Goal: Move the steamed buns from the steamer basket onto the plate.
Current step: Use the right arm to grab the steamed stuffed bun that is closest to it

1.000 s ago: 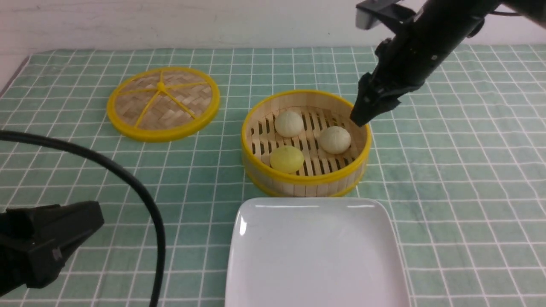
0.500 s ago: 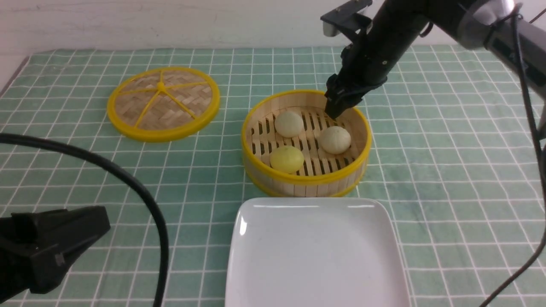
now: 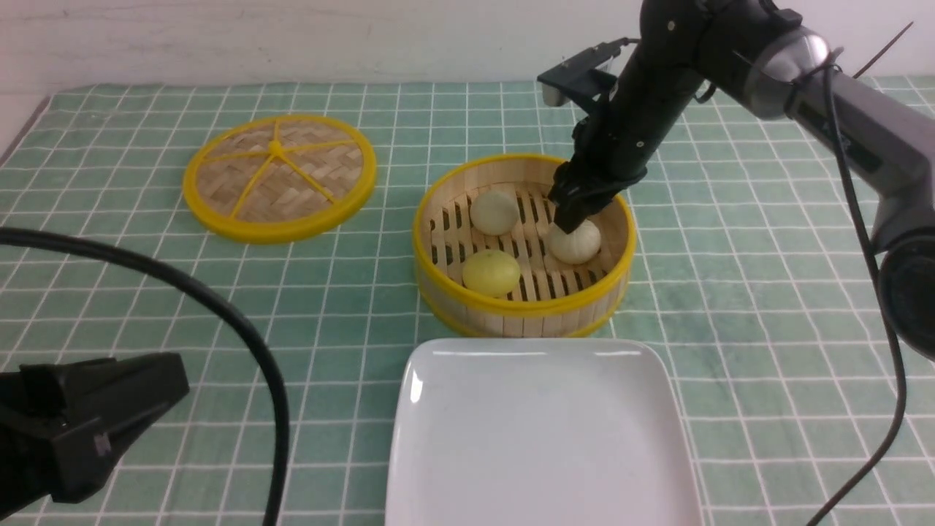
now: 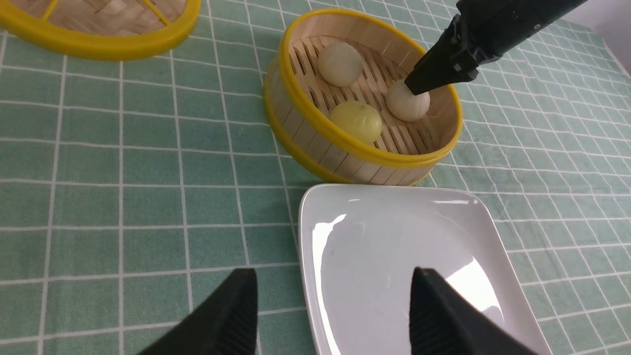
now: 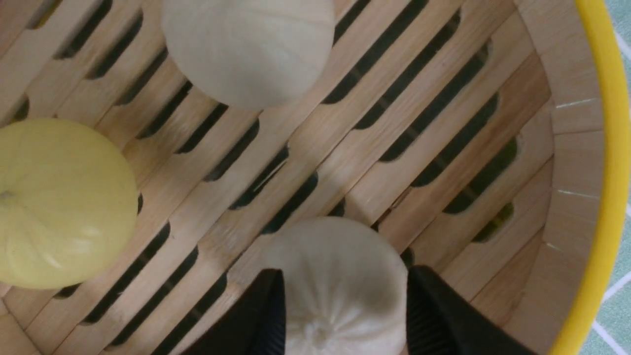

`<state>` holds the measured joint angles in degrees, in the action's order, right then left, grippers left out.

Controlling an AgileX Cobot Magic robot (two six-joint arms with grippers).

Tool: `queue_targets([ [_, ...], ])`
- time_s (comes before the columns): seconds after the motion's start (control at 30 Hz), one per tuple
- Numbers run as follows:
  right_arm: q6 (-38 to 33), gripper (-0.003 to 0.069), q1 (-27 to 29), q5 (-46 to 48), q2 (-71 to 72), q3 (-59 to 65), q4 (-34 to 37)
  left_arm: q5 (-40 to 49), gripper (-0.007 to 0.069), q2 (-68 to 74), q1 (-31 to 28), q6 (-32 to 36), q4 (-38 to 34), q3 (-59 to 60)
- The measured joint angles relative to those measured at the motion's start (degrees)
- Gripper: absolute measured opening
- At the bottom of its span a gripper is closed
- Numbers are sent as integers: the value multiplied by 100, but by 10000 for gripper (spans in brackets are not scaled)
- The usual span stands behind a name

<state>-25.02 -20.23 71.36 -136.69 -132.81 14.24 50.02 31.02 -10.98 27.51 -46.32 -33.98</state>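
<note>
Here we find our left gripper spread wide and empty left of the plate, while in the steamer basket our right gripper straddles the rightmost pale bun, fingers at its sides, pinching or not we cannot tell.

In my front view the right end effector covers the top of the right-hand pale bun. In the right wrist view that bun runs off the picture's edge between the fingers, so I cannot tell whether the pads touch it. The yellow bun and the other pale bun are cropped there too. In the front view the plate loses its near edge and the left end effector is cut off at the corner. The left wrist view clips the lid.
</note>
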Motion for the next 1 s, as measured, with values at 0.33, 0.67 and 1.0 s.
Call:
queue_targets([
  [0.33,279,336,0,0,0,-11,27,-87,424,0,0,0,0,0],
  [0.67,558,334,0,0,0,5,114,-110,422,0,0,0,0,0],
  [1.0,629,333,0,-5,0,14,114,-112,422,0,0,0,0,0],
])
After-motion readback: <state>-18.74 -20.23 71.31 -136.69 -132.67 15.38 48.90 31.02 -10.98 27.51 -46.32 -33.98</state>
